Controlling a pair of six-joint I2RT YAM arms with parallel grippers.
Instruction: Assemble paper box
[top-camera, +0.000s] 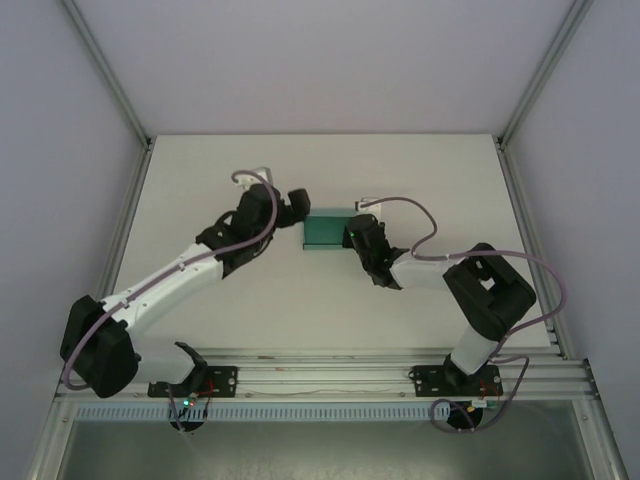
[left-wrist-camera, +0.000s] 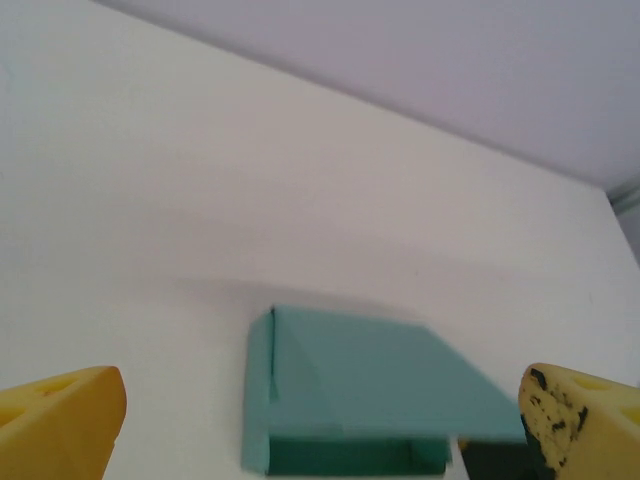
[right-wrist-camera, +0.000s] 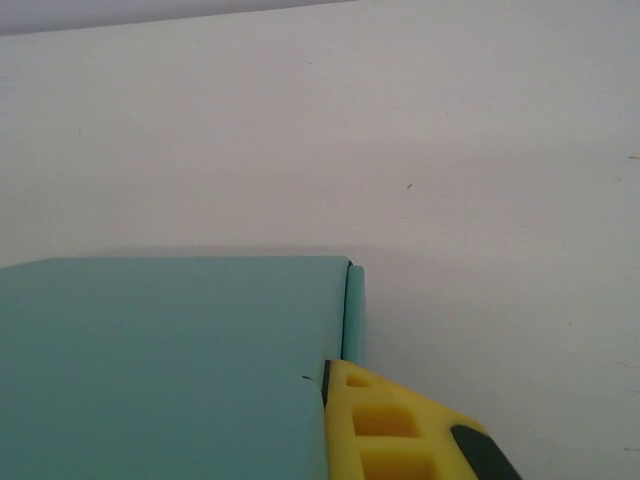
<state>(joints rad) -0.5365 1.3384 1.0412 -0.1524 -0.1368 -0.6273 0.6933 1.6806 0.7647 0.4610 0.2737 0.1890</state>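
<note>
Wide apart and empty, the yellow-tipped left claw (left-wrist-camera: 320, 425) faces the teal-green thin-card paper box (left-wrist-camera: 370, 385) in the middle of the desk (left-wrist-camera: 150, 200). At its right end the right claw (top-camera: 357, 235) is closed — pinching card or not, I cannot tell. Unheld, the raised flap (left-wrist-camera: 400, 370) may spring open — or the box skids left.

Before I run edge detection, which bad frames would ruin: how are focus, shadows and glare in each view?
Top external: even soft light, no glare, paper box small but crisp. Left wrist: box blurred, faint shadow on the table behind it. Right wrist: box top close and slightly soft, no glare.
</note>
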